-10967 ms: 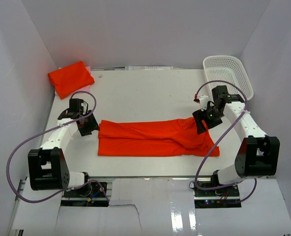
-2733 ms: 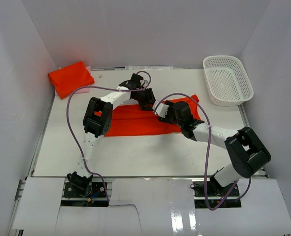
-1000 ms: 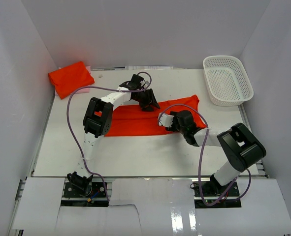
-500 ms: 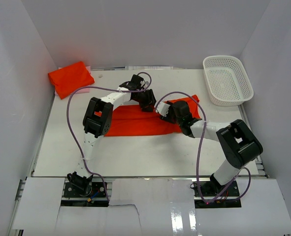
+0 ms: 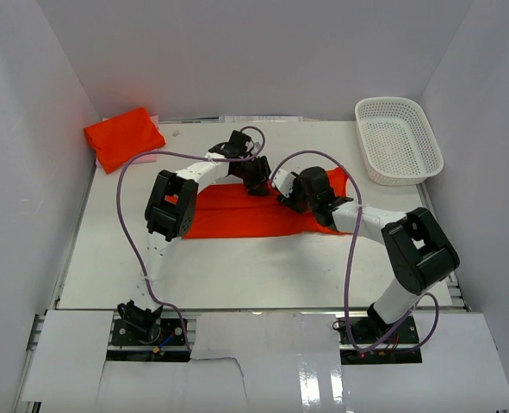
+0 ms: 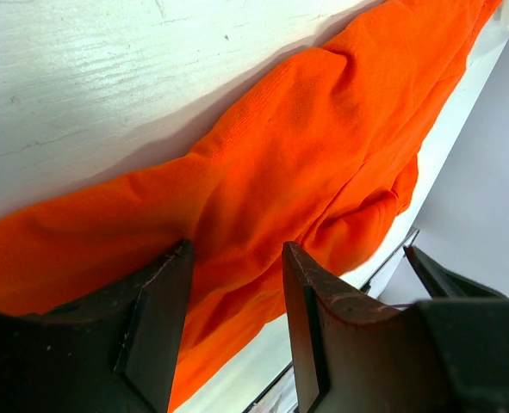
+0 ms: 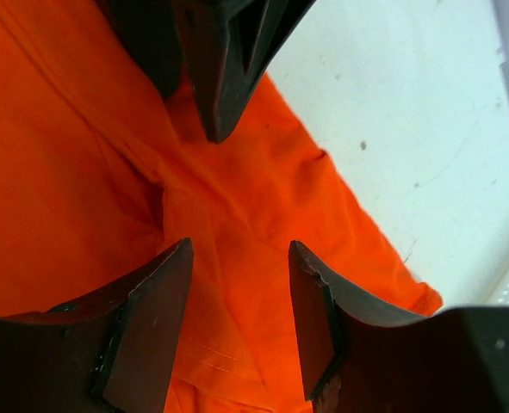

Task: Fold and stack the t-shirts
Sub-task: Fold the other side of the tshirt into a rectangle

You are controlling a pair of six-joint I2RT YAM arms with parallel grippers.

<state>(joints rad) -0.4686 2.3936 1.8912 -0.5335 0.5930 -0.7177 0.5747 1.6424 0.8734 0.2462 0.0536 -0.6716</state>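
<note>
Far-left corner: folded bright orange-red fabric t-shirt (image 5: 123, 138), start of stack, untouched. Centre: left gripper (image 5: 258, 179) jaws spread, tips down on far edge of second orange-red t-shirt (image 5: 232, 219), half-folded mid-table. Right gripper (image 5: 287, 196) jaws spread too; just shifted a little beside left gripper. You can read this as next fold grab being set, nothing pinched. Far right: white plastic mesh basket (image 5: 398, 138), well apart.

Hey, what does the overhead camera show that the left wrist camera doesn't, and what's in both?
Only the overhead view: the folded shirt in the far left corner. Only the left wrist view: the left tool close up, its fingers apart over wrinkled cloth. Both: the orange shirt spread out mid-table and the white basket at the far right, just its edge in the wrist view.
</note>
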